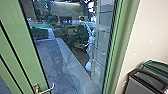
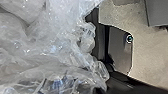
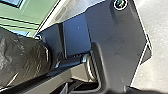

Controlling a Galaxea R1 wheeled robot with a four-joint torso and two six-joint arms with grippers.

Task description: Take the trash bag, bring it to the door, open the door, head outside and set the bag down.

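Beyond a tall glass pane (image 1: 53, 66), grey paving (image 1: 46, 53) stretched away outdoors, with a pale ledge (image 1: 71, 61) running beside it and leafy shrubs (image 1: 77, 33) farther off. To the left of the pane, as seen from the head, stood the green door frame (image 1: 27, 50), its metal lever handle (image 1: 44, 90) set low in the view; whether the door itself was shut or ajar, I could not tell. At the right, against the pale wall (image 1: 147, 30), a grey bin with a black rim (image 1: 140, 83) stood in front of a green-rimmed bin (image 1: 156, 67).

Close to the left wrist camera was the trash bag (image 2: 32, 45), a bulky mass of translucent, crinkled plastic, its folds bunched into small lumps near the robot's dark parts. Pale speckled floor (image 2: 150, 53) lay past it. Near the right wrist camera was a rounded bulk of dark, glossy plastic (image 3: 22, 57), creased and catching the light; whether it belonged to the same bag was unclear. Green framework (image 3: 32, 16) rose behind it. How wide either the left gripper or the right gripper stood, and whether either had hold of the plastic, could not be told.
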